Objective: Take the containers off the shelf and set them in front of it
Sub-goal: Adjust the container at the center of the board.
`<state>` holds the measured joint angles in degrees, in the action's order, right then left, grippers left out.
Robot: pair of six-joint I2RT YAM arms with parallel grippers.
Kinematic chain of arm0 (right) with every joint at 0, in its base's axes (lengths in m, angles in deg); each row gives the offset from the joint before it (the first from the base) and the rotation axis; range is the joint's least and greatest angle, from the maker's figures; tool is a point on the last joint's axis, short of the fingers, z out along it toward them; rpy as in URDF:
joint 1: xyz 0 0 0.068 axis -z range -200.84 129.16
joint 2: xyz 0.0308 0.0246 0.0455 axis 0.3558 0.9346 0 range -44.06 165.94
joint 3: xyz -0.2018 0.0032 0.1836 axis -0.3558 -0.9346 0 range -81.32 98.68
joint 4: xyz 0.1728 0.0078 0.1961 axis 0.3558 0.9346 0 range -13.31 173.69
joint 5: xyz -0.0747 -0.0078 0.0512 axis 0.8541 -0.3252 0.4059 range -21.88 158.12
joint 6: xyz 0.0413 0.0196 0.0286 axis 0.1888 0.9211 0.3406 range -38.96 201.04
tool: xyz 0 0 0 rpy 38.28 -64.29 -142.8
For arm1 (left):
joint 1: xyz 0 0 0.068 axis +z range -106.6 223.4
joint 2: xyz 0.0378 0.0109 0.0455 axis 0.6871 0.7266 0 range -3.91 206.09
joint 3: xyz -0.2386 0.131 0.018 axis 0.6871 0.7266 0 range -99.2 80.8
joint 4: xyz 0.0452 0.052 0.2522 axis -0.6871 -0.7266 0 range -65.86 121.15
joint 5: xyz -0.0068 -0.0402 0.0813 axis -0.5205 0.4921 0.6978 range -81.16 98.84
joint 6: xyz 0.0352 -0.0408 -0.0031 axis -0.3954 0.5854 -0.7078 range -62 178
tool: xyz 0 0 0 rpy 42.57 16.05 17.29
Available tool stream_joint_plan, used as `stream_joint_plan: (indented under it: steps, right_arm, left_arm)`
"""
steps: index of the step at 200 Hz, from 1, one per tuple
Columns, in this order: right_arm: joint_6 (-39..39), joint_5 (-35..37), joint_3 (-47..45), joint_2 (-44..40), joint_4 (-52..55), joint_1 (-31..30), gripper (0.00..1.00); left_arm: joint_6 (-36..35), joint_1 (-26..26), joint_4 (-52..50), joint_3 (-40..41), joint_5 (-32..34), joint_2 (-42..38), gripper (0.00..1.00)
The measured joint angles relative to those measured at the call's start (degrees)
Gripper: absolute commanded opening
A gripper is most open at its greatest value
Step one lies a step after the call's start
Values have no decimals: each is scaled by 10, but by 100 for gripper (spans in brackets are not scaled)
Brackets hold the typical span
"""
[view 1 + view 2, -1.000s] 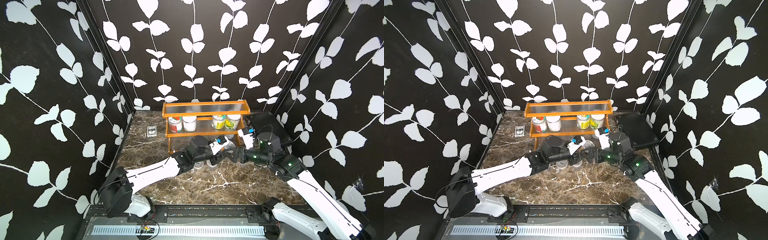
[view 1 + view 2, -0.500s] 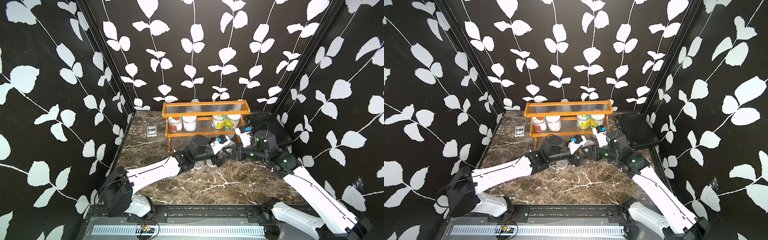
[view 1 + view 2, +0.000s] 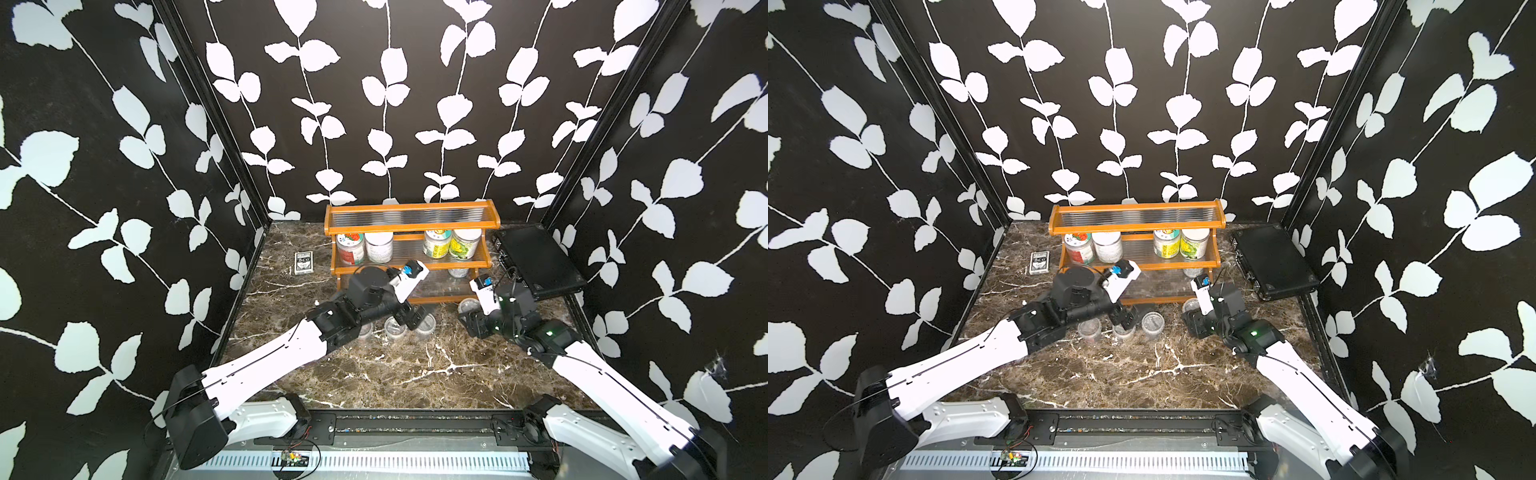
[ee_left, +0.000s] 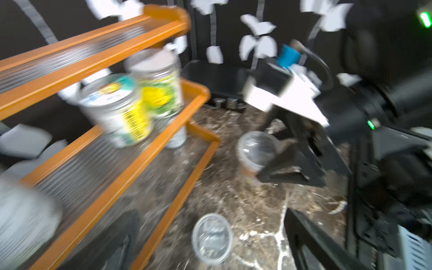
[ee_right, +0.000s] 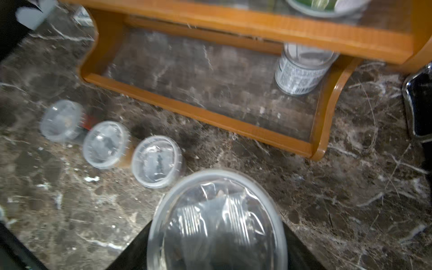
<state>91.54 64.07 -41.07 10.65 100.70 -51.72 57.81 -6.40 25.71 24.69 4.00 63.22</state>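
In front of the shelf, on the marble table, three clear lidded cups stand in a row, just beside one another. The right wrist view shows all three lids, whereas in both top views the left arm partly covers the row. A fourth cup fills the foreground of that wrist view, clamped between the dark fingers of the right gripper. The blurred left wrist view alone shows this cup from the side, with a finger against its wall, near the shelf's right end. The left gripper is spread wide and holds nothing. The nearest cup of the row stands well below its fingers. Only the top views show all four jars, which stand in two pairs on the middle tier. A tin can stands at the right end of the bottom tier, and the right wrist view shows its printed label. A black case lies to the right of the shelf and a card box to its left.
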Motion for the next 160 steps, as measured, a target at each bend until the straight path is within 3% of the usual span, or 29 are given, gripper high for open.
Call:
stream_joint_plan:
  steps: [53, 101, 160]
  right_arm:
    - [-9, 57, -45, 86, -119, -33, 57]
    - [-2, 80, -67, 153, -179, -52, 60]
    - [16, 95, -101, 167, -218, -61, 67]
  left_arm:
    - [77, 75, -84, 21, 111, -43, 98]
    - [94, 117, -144, 12, 155, -52, 98]
    - [94, 153, -165, -2, 180, -54, 98]
